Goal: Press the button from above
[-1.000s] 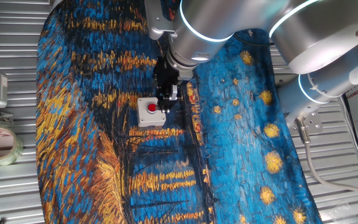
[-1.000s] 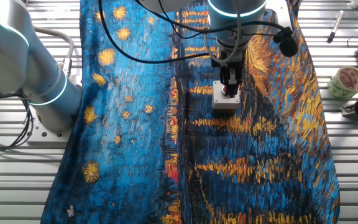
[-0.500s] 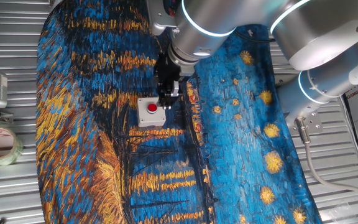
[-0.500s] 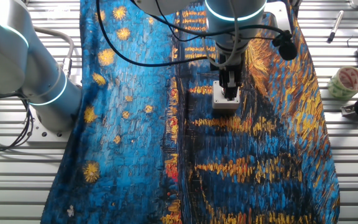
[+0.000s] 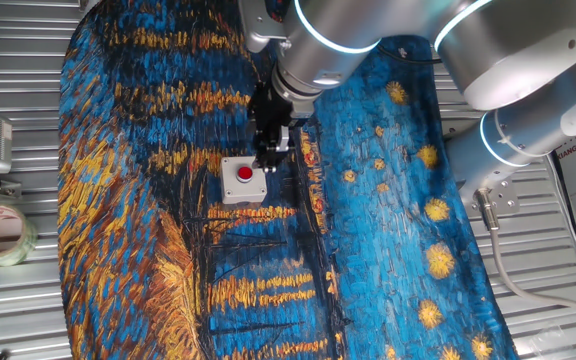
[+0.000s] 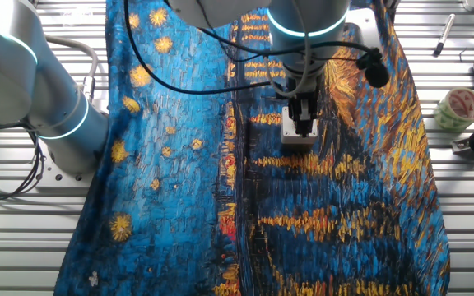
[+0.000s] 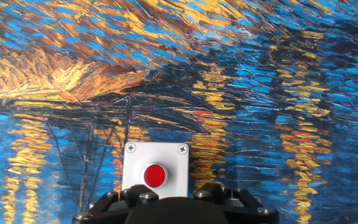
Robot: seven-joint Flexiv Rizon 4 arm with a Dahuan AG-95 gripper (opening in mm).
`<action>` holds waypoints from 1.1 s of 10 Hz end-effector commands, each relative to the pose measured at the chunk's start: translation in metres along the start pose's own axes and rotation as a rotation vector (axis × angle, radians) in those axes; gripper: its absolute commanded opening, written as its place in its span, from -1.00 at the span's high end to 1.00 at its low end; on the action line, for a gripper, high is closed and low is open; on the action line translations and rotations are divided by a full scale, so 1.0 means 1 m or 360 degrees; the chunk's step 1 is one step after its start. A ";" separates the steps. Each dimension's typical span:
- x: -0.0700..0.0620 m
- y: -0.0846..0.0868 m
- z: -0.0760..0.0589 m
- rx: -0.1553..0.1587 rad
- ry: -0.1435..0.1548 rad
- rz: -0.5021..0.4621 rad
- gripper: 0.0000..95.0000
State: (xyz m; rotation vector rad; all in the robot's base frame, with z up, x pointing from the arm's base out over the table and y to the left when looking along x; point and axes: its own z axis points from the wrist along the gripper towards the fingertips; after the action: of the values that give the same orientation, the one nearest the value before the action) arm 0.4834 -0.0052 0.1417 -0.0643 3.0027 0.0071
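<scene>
Painted cloth (image 7: 241, 74); button (image 7: 155, 175) unobstructed handside

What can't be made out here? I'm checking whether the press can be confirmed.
- Gripper fingertips: cut off by the bottom edge in the hand view, too small in both fixed views; open or shut unclear.
- Small round red button on the light-grey square box: hidden by the gripper in the other fixed view.
- Fingertip-to-button contact: not resolvable.

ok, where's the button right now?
The button sits in its grey box near the middle of the painted cloth. In one fixed view it's just left of the gripper; in the hand view it's bottom centre.
</scene>
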 end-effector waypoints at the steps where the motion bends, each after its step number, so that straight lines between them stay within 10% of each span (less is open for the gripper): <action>1: -0.001 0.000 0.001 -0.0003 0.0001 0.0002 -0.20; 11: 0.001 -0.002 0.012 -0.0005 -0.0001 0.0012 -0.20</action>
State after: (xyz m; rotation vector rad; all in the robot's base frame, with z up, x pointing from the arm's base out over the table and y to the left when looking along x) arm 0.4843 -0.0065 0.1307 -0.0520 3.0041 0.0139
